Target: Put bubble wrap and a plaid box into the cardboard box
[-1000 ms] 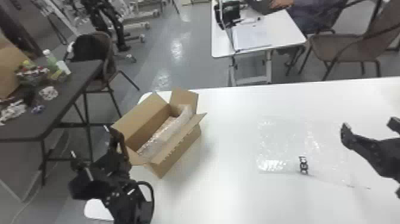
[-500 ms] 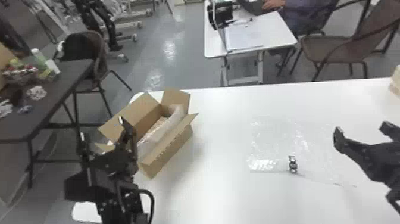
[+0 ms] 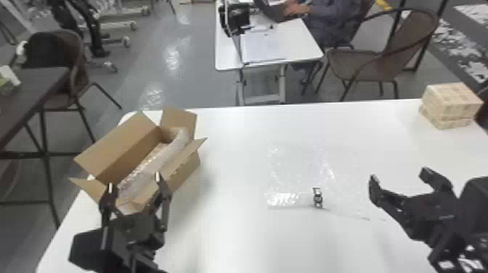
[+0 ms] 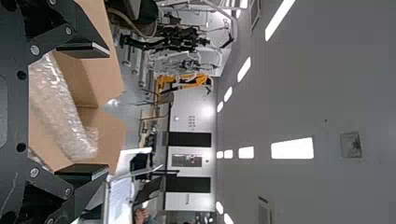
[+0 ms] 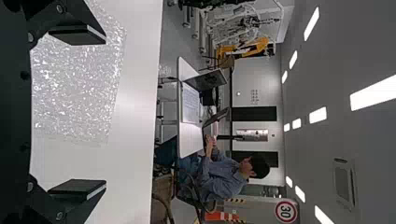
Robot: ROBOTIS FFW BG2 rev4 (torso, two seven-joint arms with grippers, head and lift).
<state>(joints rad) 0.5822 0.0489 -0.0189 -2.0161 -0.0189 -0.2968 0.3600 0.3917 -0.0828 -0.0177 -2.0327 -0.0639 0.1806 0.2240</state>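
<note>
Left gripper [image 3: 134, 182] moves across to the cardboard box [image 3: 120, 149]

Its fingertips, earlier out beside the cardboard box, now overlap the near end in the head view, though whether they touch the cardboard is hard to tell. The head view turns rightward: the plaid box [image 3: 452, 103], barely in frame before, comes fully in, and the dark side table [image 3: 32, 90] slips mostly out.

Left jaws [image 3: 134, 180] hide bits of cardboard box [image 3: 188, 166]. Dark mark [image 3: 317, 198] on bubble wrap [image 3: 297, 170] is blurred; bottom edge cuts counter [image 3: 236, 236].
</note>
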